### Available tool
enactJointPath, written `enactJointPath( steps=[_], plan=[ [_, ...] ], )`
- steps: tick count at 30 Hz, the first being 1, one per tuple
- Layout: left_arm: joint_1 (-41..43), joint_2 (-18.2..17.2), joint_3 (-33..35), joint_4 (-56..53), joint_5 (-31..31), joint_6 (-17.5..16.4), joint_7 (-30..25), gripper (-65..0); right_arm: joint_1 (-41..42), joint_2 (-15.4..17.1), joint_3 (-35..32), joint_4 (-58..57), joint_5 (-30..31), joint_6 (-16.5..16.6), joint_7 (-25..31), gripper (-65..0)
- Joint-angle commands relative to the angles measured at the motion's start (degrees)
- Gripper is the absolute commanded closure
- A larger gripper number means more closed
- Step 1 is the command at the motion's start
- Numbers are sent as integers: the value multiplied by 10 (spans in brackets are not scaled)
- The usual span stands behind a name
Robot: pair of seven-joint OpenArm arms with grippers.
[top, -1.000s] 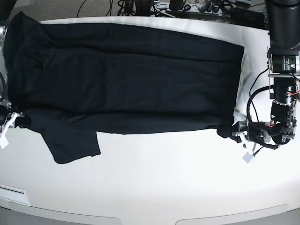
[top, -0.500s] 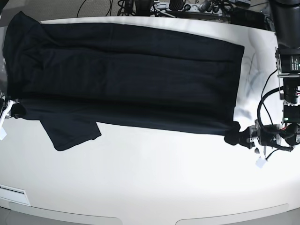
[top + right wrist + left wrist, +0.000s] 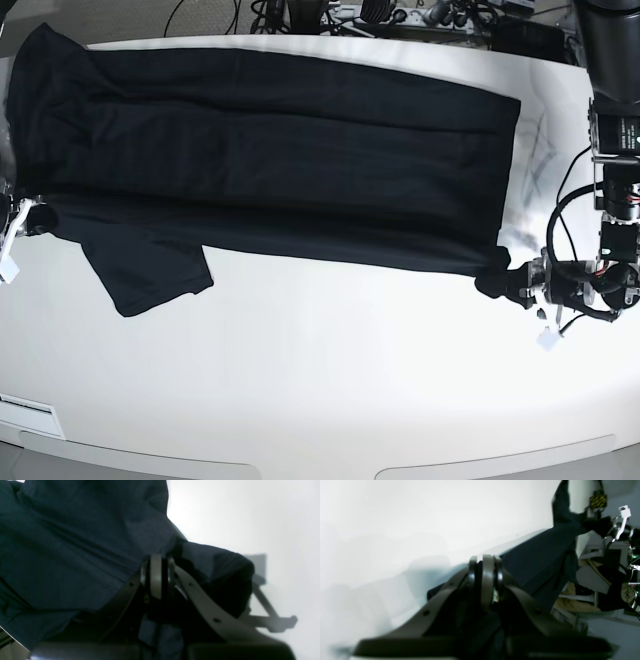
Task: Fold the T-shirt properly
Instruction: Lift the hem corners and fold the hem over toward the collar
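The black T-shirt [image 3: 280,150] lies spread lengthwise across the white table [image 3: 330,370], one short sleeve [image 3: 150,265] sticking out toward the front at left. My left gripper [image 3: 497,280] is shut on the shirt's near right corner, at the base view's right. My right gripper [image 3: 30,215] is shut on the shirt's near left corner at the left edge. In the left wrist view the shut fingers [image 3: 487,580] pinch dark cloth and the shirt [image 3: 542,555] stretches away. In the right wrist view the fingers [image 3: 156,577] pinch the shirt [image 3: 75,542].
Cables and equipment [image 3: 380,15] crowd the far table edge. The left arm's motors and wiring [image 3: 615,200] stand at the right. In the left wrist view the other arm [image 3: 617,527] shows beyond the shirt. White table surface runs in front of the shirt.
Both grippers hold the shirt's near edge and have shifted it slightly; the left gripper lifted its corner a little higher.
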Motion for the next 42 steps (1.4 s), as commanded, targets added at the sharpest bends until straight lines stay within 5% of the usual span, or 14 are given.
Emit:
enactJointPath(
  steps=[1,12,15,24,31,35,42],
  plan=[
    [-19,-12,3,8,-9,3,3,0,11,20,6,7,-3,1,0,0],
    [-19,-38,11,10,-9,11,3,0,11,21,6,7,0,1,0,0],
    [-16,-38,11,30,-9,-17,3,0,11,21,6,7,1,1,0,0],
    [86,-44,9,264,-9,-32,3,0,11,21,6,7,0,1,0,0],
    [121,-91,9,366,-9,-26,3,0,11,21,6,7,2,1,0,0],
    [127,-120,9,366,48,-25,3,0,11,21,6,7,3,1,0,0],
    [167,-127,9,363,157,-17,-95,0,11,21,6,7,15,1,0,0]
  ],
)
